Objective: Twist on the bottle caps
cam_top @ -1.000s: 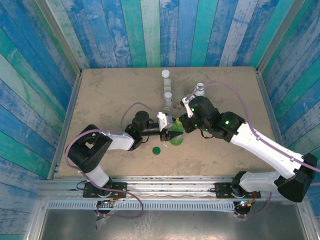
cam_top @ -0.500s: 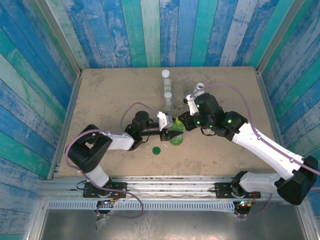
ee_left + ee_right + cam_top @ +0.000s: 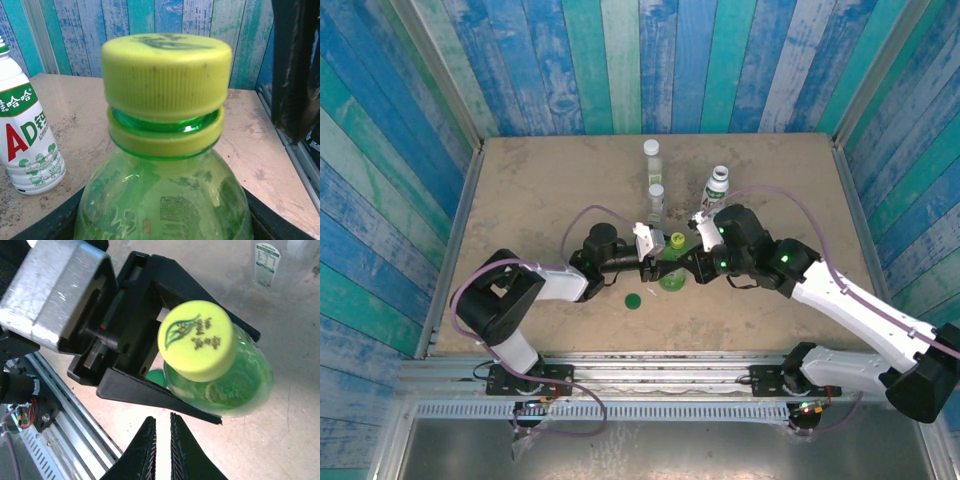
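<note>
Your left claw (image 3: 662, 272) pinches the body of the green bottle (image 3: 165, 200), which stands on the counter (image 3: 540, 190) with the yellow-green cap (image 3: 196, 340) on its neck. Your right claw (image 3: 162, 450) is pressed together, empty, just beside that cap. The bottle looks light and thin-walled, so it may dent or spin; take the cap by its ribbed side wall.

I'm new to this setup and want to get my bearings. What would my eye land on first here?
The green bottle at the centre, topped by a yellow-green cap, stands out; the left gripper clasps its body. The right gripper, shut, hovers close beside the bottle. A loose dark green cap lies on the table nearby, and a white labelled bottle stands further back.
</note>
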Available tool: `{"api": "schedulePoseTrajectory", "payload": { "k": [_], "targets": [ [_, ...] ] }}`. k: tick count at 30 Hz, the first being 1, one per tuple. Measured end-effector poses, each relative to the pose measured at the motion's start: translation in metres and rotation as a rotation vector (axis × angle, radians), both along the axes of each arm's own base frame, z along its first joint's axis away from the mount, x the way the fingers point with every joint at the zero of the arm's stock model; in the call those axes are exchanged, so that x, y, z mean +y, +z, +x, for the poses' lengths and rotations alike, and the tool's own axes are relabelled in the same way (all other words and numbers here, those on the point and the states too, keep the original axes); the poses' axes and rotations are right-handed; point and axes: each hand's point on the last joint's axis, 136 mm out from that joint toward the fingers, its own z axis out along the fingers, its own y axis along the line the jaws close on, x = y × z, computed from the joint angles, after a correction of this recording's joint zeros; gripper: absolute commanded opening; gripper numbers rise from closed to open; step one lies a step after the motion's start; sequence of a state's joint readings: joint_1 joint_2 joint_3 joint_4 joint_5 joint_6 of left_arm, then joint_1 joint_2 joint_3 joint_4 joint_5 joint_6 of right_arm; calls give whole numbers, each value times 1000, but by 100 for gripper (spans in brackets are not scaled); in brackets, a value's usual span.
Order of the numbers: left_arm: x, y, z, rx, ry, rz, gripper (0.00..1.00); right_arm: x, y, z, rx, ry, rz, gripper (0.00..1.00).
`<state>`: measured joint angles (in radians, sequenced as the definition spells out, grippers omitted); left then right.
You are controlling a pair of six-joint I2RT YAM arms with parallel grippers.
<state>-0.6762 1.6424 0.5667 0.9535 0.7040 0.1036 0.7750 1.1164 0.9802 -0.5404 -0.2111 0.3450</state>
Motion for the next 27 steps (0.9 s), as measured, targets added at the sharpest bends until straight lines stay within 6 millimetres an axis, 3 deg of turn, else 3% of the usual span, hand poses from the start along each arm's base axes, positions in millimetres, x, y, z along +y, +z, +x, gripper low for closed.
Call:
{"api": "schedulePoseTrajectory", "payload": {
  "k": [4, 6, 8, 14, 27],
  "targets": [
    [1, 0, 2, 5, 11, -2, 54, -7, 11, 8, -49, -44, 7, 16],
    [1, 0, 2, 8, 14, -4, 53, -11, 17, 15, -79, -77, 17, 24],
    [1, 0, 2, 10, 15, -5, 52, -13, 22, 25, -97, -108, 28, 26],
    [2, 0, 2, 14, 27, -11, 53, -5, 28, 47, -100, -127, 40, 25],
    [3, -1, 1, 7, 26, -12, 53, 2, 24, 35, -63, -63, 101, 17]
  ]
}}
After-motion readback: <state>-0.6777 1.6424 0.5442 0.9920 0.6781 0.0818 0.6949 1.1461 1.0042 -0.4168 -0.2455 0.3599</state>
